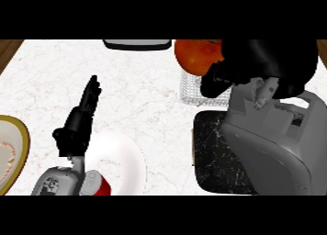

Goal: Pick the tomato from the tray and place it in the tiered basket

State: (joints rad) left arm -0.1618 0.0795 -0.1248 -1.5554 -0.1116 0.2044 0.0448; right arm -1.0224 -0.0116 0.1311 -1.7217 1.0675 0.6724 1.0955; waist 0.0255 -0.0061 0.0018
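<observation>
Grips tomato in curled right hand, above wire basket; half hides both. Left hand open.

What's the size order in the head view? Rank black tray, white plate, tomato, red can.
1. black tray, though partly covered
2. white plate
3. tomato, held up nearer the camera, so its rank is unsure
4. red can, only partly showing
</observation>
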